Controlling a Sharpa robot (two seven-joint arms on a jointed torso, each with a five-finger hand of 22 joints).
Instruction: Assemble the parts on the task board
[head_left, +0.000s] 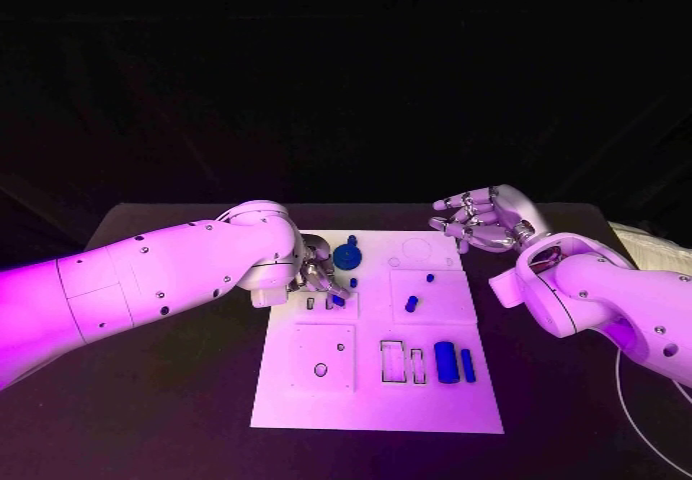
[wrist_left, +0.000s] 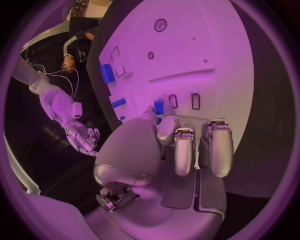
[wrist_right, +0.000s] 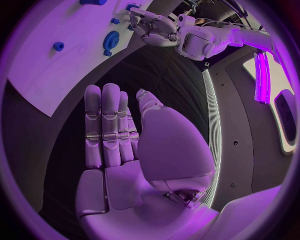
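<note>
- Several small blue parts lie on the white task board (head_left: 378, 390), which rests flat in the middle of the black desk (head_left: 173, 420); we see a round gear-like part (head_left: 348, 258) near its far edge, two upright bars (head_left: 454, 362) beside rectangular slots, and small pegs (head_left: 411, 303) mid-board
- Our left hand (head_left: 315, 275) is over the board's far left part; its fingers curl in, and a small blue part (wrist_left: 159, 106) sits at its fingertips; we cannot tell whether it is gripped
- Our right hand (head_left: 483, 220) hovers off the board's far right corner, fingers straight and together, holding nothing
</note>
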